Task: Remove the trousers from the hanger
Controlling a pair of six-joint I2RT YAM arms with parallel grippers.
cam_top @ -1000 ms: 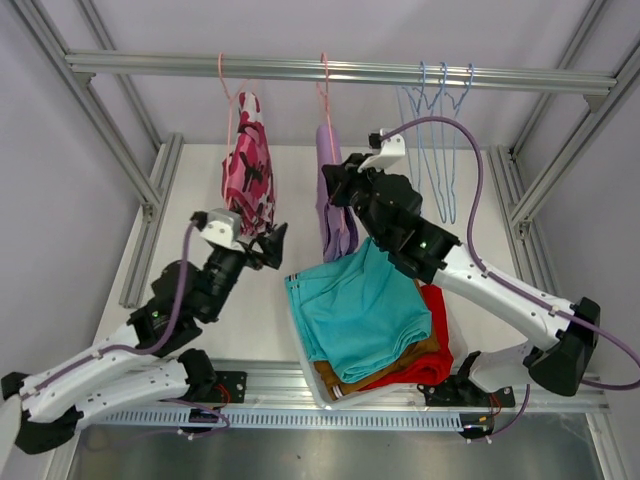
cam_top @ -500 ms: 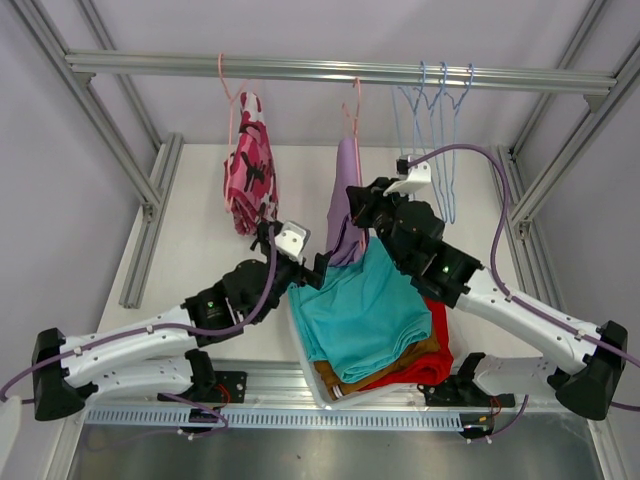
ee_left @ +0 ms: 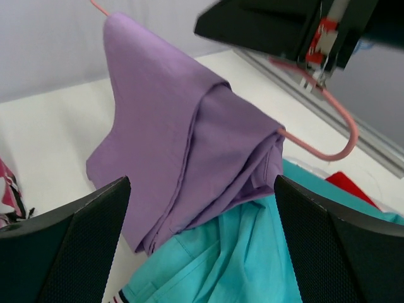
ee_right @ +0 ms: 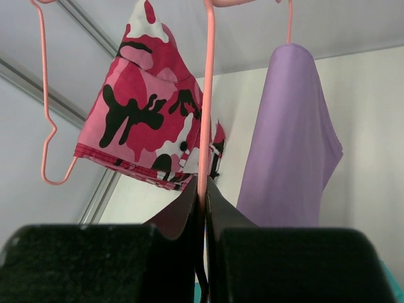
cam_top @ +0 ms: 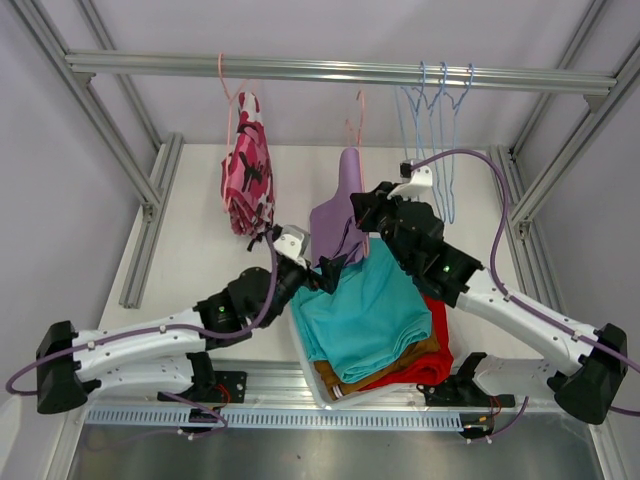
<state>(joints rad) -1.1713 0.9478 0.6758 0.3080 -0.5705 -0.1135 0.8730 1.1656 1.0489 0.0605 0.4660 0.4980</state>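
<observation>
right gripper pinching pink hanger (lilac trousers draped over), left gripper agape

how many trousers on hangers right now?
2. Pink camouflage trousers hang from the rail at left; lilac trousers are on the pink hanger pinched in the right gripper. None appear hidden.

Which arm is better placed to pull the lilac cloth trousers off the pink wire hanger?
Left: the left gripper, open, faces the lilac trousers; the right gripper is shut on the hanger.
</observation>
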